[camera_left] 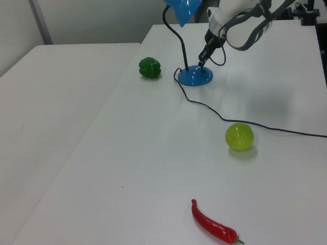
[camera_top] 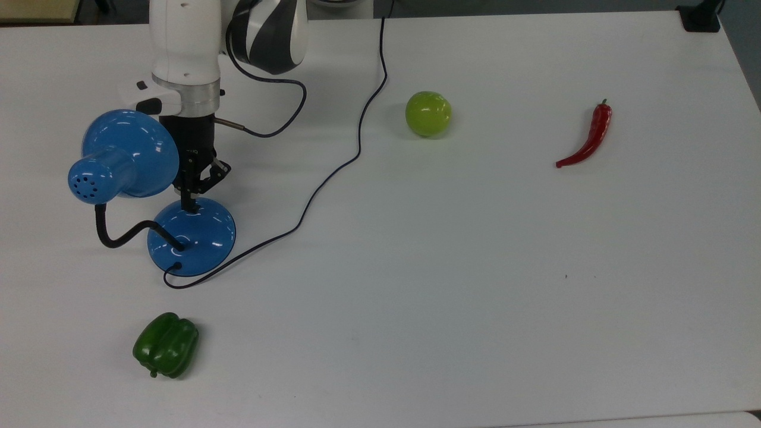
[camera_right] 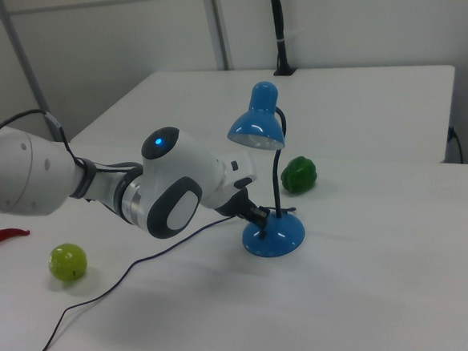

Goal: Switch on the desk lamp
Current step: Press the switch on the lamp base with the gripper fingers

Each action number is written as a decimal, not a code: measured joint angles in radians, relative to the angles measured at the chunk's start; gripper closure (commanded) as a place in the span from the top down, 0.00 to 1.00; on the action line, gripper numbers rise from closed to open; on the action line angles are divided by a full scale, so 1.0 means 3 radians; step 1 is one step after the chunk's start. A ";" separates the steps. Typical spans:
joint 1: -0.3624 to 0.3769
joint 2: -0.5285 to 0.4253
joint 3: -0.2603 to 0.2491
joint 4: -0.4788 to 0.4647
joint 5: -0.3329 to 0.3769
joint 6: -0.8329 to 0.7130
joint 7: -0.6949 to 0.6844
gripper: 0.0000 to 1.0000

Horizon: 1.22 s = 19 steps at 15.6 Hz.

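The gripper (camera_top: 191, 205), fingers pressed together into one narrow tip, stood on the switch at twelve o'clock on the base (camera_top: 199, 244) of the desk lamp (camera_top: 125, 157), which sat at the table's (camera_top: 475, 267) nine o'clock side in the top view, likely to press it.

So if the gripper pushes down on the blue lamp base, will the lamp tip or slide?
Probably not tip: the desk lamp has a wide domed base that sits flat on the table. The glossy base could slide a little, since the gripper meets it near its edge. The thin gooseneck may make the shade wobble.
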 measured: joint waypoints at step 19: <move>-0.0007 0.0059 0.0000 0.0007 0.0001 0.0010 0.0002 0.00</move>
